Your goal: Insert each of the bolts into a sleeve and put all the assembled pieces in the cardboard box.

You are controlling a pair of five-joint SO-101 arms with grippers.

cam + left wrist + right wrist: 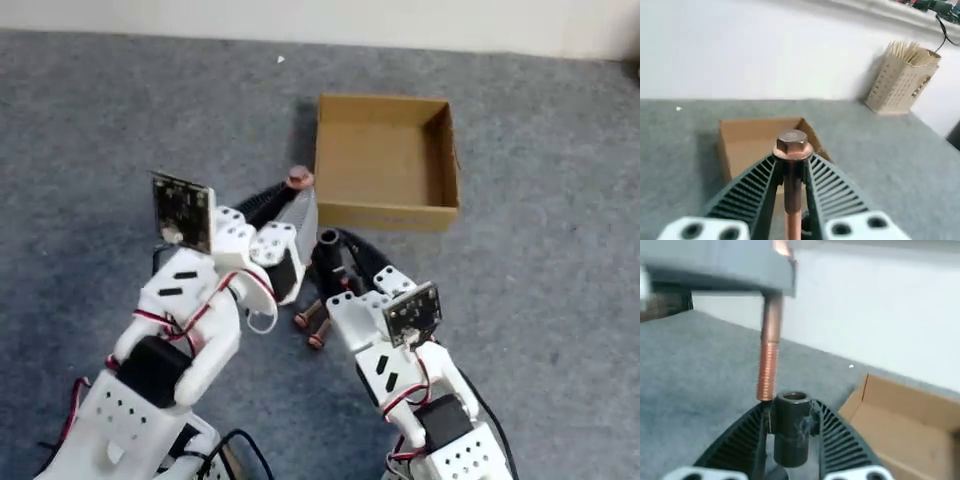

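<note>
My left gripper [793, 172] is shut on a copper bolt [792, 150], held upright with its hex head on top; the high view shows that bolt [298, 180] raised beside the cardboard box [385, 165]. My right gripper [791, 427] is shut on a black sleeve [791, 432], upright with its bore facing up. The hanging bolt [768, 357] has its threaded tip just beside the sleeve's rim, slightly off the bore. In the high view the sleeve [328, 243] sits just below and right of the left gripper [297, 205]. Two more bolts [315, 322] lie on the carpet between the arms.
The open cardboard box [747, 145] stands on grey carpet [540, 290] just beyond both grippers and holds nothing visible. A perforated beige holder [902, 77] stands by the white wall farther back. The carpet is bare to the right of the box.
</note>
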